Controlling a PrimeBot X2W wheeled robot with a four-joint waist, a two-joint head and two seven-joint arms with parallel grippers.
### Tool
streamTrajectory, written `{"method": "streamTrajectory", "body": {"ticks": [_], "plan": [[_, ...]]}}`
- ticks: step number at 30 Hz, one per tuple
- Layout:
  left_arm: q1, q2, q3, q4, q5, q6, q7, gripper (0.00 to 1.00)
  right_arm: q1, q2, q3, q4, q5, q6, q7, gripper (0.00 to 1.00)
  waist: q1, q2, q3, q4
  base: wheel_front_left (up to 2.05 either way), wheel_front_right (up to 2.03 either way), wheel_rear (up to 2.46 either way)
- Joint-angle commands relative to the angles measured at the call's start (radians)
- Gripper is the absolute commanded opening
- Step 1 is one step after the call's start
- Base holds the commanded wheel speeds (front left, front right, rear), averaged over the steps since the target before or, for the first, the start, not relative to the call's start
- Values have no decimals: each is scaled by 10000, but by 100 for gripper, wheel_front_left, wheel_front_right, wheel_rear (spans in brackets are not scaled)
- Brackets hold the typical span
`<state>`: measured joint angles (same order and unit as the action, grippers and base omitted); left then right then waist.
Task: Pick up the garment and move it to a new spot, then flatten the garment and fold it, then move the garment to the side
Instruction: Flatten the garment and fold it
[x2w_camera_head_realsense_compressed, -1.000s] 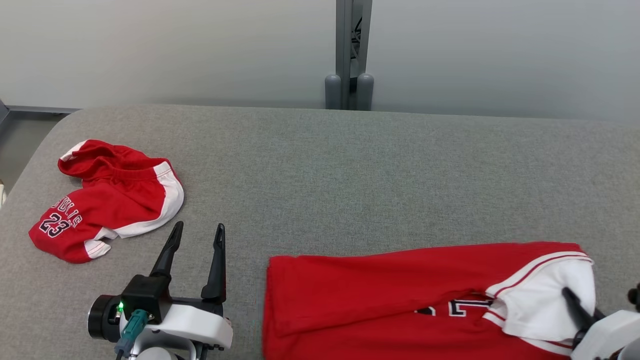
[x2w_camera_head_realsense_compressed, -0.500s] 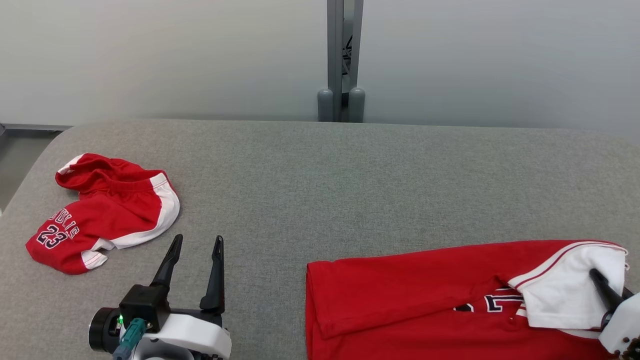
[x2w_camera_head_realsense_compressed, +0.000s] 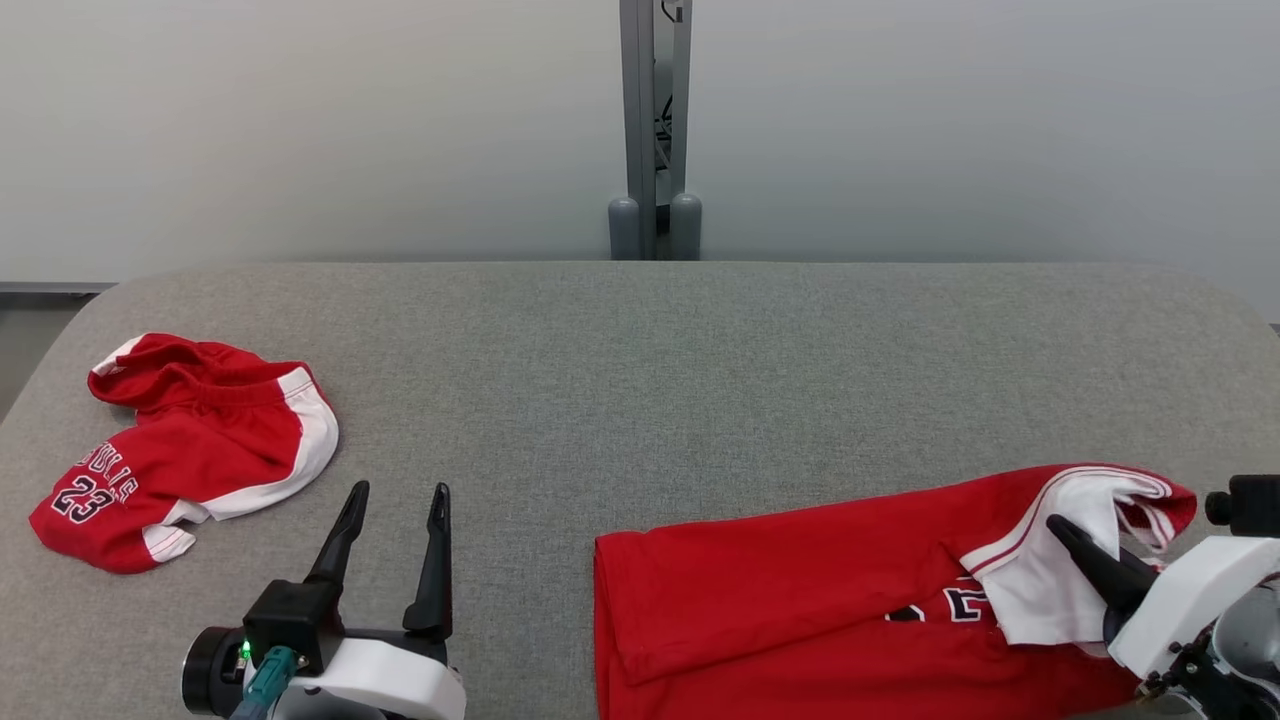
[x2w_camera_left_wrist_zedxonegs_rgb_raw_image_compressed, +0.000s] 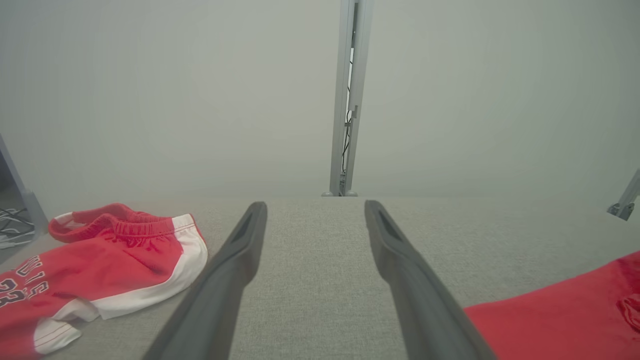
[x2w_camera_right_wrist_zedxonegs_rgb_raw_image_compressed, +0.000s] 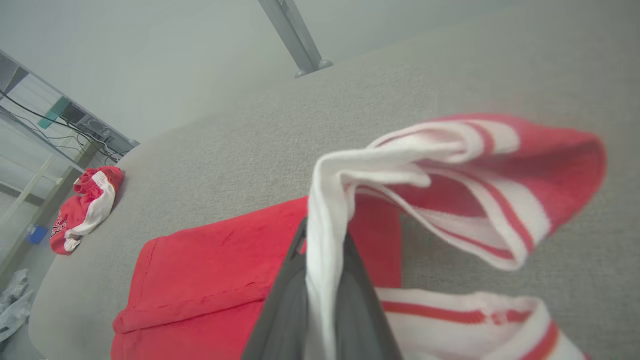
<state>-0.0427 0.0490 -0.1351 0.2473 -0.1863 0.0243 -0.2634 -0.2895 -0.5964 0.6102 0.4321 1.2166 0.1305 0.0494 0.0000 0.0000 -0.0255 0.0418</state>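
Garment has shifted toward the robot's right along the bench. The gap between its folded left border and the shorts is wider than a second ago. Head camera has also tilted: post and far bench border sit differently in frame, so part of the apparent slide is camera, not cloth. Shorts keep their shape and place; untouched.

Right fingers are pressed together on the white edge of the garment, near its right end. Right wrist view confirms it: a doubled white band runs straight down between the two dark fingers, pinched tight. That end was already pinched earlier, lower down. Now it stands bunched and lifted off the bench, red-and-white trim curling over above the fingers. Rest of the garment lies on the bench at front right, folded lengthwise, lettering partly showing. Its near portion runs out of the head view's bottom.

Left fingers are spread wide, holding nothing, hovering over bare bench between shorts and garment. Same pose as before.

Reading: fold is not done yet, and the next step, folding the white end back over the rest of the garment, seems under way with one hand. Concern: folding from one corner lifts the top layer, so the fold may open or skew. A lower, flatter sweep would likely keep the layers together. Release point not yet evident; garment already lies near the bench's right side.
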Motion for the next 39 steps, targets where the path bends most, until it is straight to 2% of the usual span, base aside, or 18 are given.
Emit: {"method": "streamTrajectory", "body": {"ticks": [1,6,14,21,26,28,39], "plan": [[127,36,7,16,-39,16,-11,100,129,119,-132,-236,151,7,154,0,0,0,12,3,0,0,0],[72,33,65,22,74,-38,-11,100,560,679,-557,-1093,482,8,708,0,0,0,104,67,0,0,0],[-138,35,115,-30,128,28,-11,100,1065,2212,-1004,-2301,874,8,1517,0,0,0,399,239,0,0,0],[-351,36,-116,-23,16,146,-11,100,1061,3813,-1050,-2108,847,8,1995,0,0,0,657,537,0,0,0],[-457,36,-289,3,-91,213,-11,100,792,4644,-1281,-1610,750,11,1889,0,0,0,801,774,0,0,0],[-473,35,-289,25,-105,243,-11,100,635,4855,-1352,-1365,776,14,1927,0,0,0,852,845,0,0,0],[-628,31,-377,108,-147,238,-11,100,-67,5157,-948,-202,-19,14,2098,0,0,0,1121,1222,0,0,0]]}}
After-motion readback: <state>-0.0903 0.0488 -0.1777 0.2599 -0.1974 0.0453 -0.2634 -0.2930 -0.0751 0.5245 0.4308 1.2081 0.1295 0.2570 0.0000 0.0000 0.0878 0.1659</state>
